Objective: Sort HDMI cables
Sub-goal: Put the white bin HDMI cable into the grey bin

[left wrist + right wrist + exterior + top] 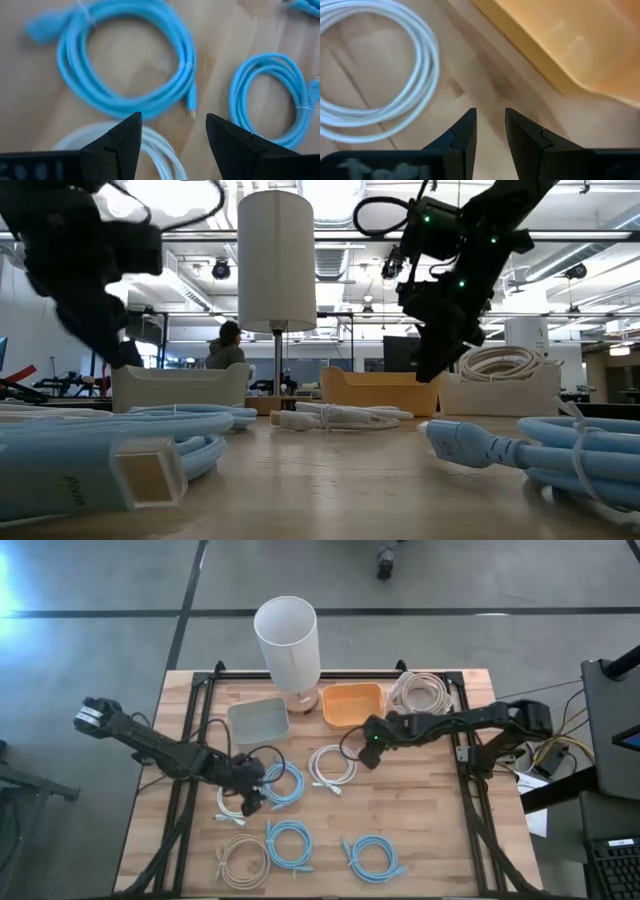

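Several coiled HDMI cables lie flat on the wooden table. My left gripper hovers open, pointing down over a white coil and next to a blue coil; another blue coil lies beyond it. My right gripper stands narrowly open with nothing between its fingers. It is above bare wood between a white coil and the orange bin. One more blue coil and a beige coil lie near the front edge.
A grey bin and the orange bin stand at the far side, with a white cylindrical lamp between them. A beige coil sits at the far right. A black frame rims the table.
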`<state>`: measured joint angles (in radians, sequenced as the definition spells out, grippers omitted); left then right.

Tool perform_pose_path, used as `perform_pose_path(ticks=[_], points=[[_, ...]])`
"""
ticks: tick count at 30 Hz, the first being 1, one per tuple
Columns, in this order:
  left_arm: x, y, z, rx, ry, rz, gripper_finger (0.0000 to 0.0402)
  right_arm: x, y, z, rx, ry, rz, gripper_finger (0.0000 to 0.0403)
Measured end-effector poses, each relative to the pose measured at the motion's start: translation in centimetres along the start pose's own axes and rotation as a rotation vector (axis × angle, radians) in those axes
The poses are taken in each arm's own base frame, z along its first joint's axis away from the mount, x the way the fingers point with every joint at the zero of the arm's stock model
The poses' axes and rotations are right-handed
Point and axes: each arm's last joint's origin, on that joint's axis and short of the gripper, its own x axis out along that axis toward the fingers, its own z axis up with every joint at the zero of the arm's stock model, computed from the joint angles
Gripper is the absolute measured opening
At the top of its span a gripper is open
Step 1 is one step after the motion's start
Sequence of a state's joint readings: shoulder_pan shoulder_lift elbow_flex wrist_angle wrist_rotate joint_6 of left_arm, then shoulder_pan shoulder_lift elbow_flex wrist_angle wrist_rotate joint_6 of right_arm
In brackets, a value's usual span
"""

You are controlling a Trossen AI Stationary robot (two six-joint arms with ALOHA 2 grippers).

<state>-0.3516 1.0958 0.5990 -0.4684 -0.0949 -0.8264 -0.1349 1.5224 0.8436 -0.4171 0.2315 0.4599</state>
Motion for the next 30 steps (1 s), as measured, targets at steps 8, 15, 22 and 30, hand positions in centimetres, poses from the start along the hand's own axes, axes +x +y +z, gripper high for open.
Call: perform_pose_path(ticks=[8,15,22,30], points=[[1.3,0.4,-2.0,-0.129,0.117,0.021,0.0213,0.0,0.5,0.9,-0.104,-0.090,0.047,0.0095],[2.9,0.3,-2.6,-0.134,0.167,0.087,0.0213,-0.2,0.5,1.1,-0.129,-0.109,0.053,0.0095],[5.2,0.6,-3.1,-0.111,0.198,0.177,0.0213,-0.2,0.5,1.1,-0.147,-0.111,0.051,0.0095],[5.8,0.9,-3.4,-0.100,0.216,0.227,0.0173,-0.2,0.5,1.1,-0.146,-0.114,0.049,0.0095]])
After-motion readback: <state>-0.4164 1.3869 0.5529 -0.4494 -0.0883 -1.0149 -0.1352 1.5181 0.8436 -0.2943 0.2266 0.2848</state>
